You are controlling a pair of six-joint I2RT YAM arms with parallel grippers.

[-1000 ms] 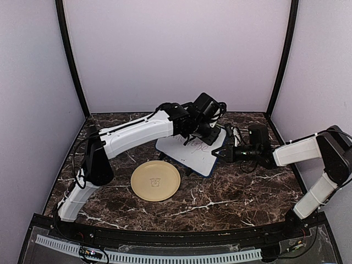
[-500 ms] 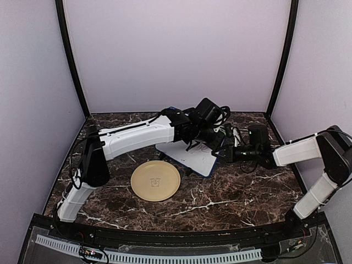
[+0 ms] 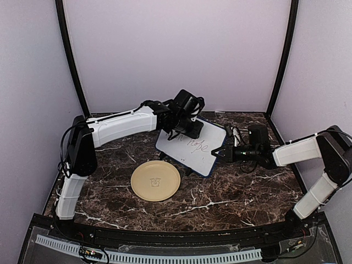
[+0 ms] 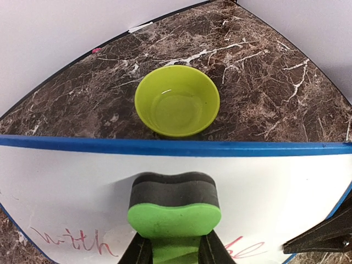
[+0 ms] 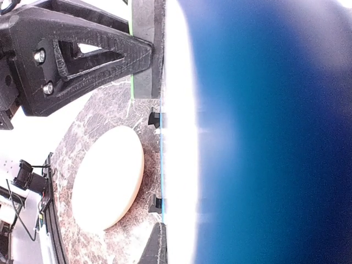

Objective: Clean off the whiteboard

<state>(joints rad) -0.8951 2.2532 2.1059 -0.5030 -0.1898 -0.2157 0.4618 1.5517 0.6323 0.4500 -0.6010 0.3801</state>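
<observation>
Since a second ago, my left pincer [image 3: 184,127] has been swinging from the whiteboard's right side to the middle of its far part, the arm sweeping leftward with it.

Left pincer: closing narrow on the green eraser [image 4: 175,212], grey felt side facing down. The left wrist view shows the felt lying against the board's face, so I am judging this a wiping stroke in progress.

Right pincer [image 3: 219,153]: clamping shut on the right edge of the whiteboard [image 3: 199,158]. Reason, as I read it: it is bracing the tilted board so the easel feet are not sliding while the left pincer is rubbing.

Whiteboard position: directly under my left pincer, reaching across to my right pincer's tips.

Red writing [image 4: 71,239] is showing just left of the eraser, with another scrap just right of it, so the erasing is not finished.

Count:
- whiteboard: one
- eraser: one
- tan plate [image 3: 155,180]: one, nearside of my left pincer, beside the board's near edge
- green bowl [image 4: 177,100]: one, ahead of the left pincer, past the board's far edge
- pincers working: two
</observation>
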